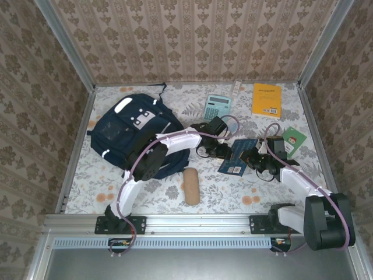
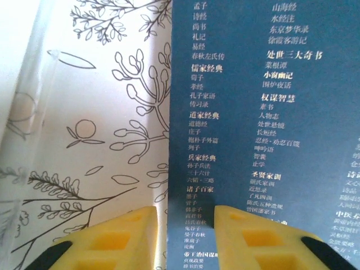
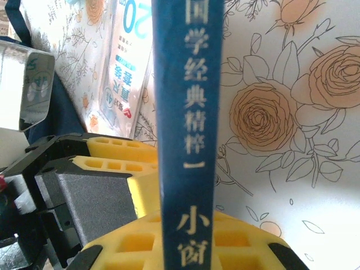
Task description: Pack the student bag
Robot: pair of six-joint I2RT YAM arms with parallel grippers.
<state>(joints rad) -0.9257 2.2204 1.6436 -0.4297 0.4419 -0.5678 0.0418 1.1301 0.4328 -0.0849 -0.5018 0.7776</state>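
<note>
The student bag (image 1: pixel 125 131), navy with white stripes, lies at the left of the table. A blue book (image 1: pixel 239 156) with white Chinese lettering is held up mid-table between the two arms. My right gripper (image 1: pixel 256 158) is shut on it; in the right wrist view its spine (image 3: pixel 185 112) stands upright between my yellow fingers (image 3: pixel 129 242). My left gripper (image 1: pixel 214 149) is at the book's left side. In the left wrist view its jaws (image 2: pixel 185 225) stand apart, with the book's cover (image 2: pixel 264 112) and its left edge showing in the gap beyond them.
A teal calculator (image 1: pixel 217 107), a clear ruler (image 1: pixel 236 88) and a yellow book (image 1: pixel 267 100) lie at the back. A green booklet (image 1: pixel 294 140) sits at the right. A tan cylindrical case (image 1: pixel 191 185) lies near the front edge. Patterned walls enclose the table.
</note>
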